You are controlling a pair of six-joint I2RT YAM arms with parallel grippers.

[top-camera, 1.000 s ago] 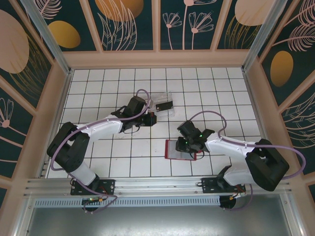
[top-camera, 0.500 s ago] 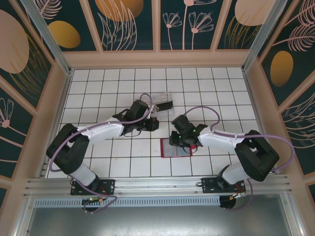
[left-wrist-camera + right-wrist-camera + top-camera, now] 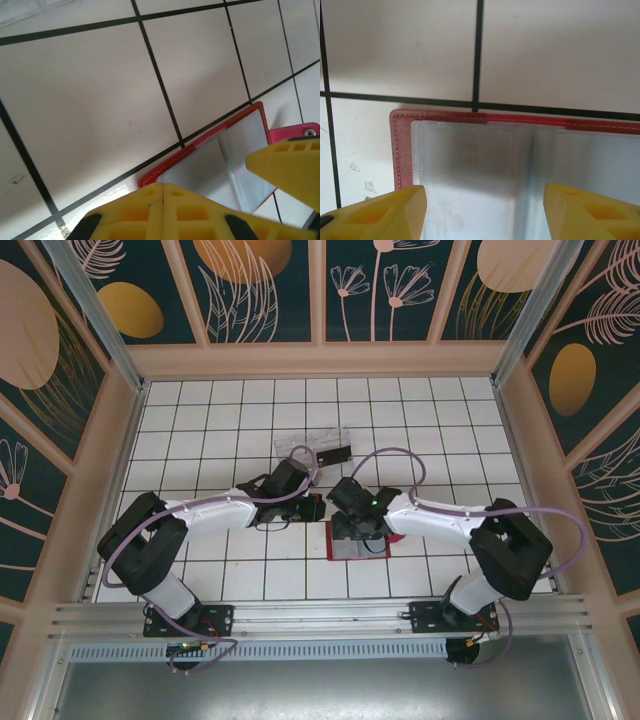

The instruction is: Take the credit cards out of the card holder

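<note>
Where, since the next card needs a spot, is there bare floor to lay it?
Bare: the far rows beyond the tray, the left edge outside the left arm, the far right corner, the near row between the bases. Crowded: the middle, where the right arm joins the left over the holder.

The card holder (image 3: 349, 550) is laid open and flat like a book on the tiled surface, around the middle of its width and closer to the near edge. A stitched red border (image 3: 401, 150) is seen framing grey-blue inner panels (image 3: 220, 167). One dark credit card (image 3: 336, 452) is seen farther back, flat in a clear tray (image 3: 300, 443).
</note>
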